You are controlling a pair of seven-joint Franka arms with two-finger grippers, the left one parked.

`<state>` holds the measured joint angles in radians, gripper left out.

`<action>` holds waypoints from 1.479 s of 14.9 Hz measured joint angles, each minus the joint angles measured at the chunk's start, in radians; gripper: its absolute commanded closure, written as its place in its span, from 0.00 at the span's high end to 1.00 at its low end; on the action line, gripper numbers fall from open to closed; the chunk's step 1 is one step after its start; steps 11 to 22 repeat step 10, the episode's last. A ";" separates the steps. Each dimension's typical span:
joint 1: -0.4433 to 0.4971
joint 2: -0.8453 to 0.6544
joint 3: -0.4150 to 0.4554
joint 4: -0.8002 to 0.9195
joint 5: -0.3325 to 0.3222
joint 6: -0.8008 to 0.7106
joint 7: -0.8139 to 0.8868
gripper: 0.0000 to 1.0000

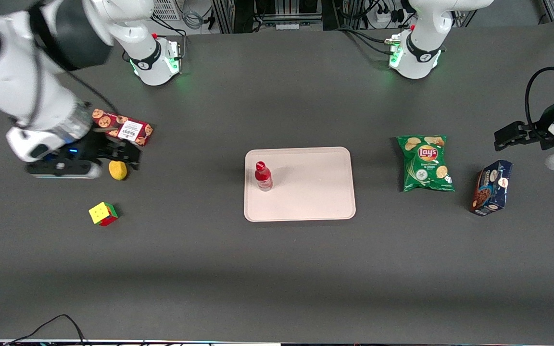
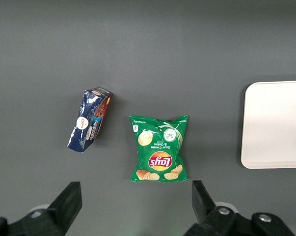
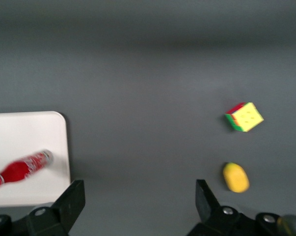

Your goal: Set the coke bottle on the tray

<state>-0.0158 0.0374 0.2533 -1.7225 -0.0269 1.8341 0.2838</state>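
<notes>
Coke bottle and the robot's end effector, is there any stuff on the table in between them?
No. In the front view only bare table separates the coke bottle, standing on the tray, from the open end effector. The lemon sits right beside the end effector.

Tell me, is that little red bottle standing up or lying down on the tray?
Standing up. The coke bottle rests on its base on the tray, cap on top. The open gripper is far away by the lemon.

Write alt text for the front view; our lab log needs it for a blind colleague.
A coke bottle stands upright on a pale tray at mid-table. The open gripper hangs empty toward the working arm's end, beside a lemon, a red cookie box and a colour cube. A green chip bag and dark blue box lie toward the parked arm's end.
</notes>
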 measured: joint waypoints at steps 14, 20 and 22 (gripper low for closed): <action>-0.006 -0.124 -0.200 -0.034 0.045 -0.119 -0.222 1.00; -0.006 -0.124 -0.200 -0.034 0.045 -0.119 -0.222 1.00; -0.006 -0.124 -0.200 -0.034 0.045 -0.119 -0.222 1.00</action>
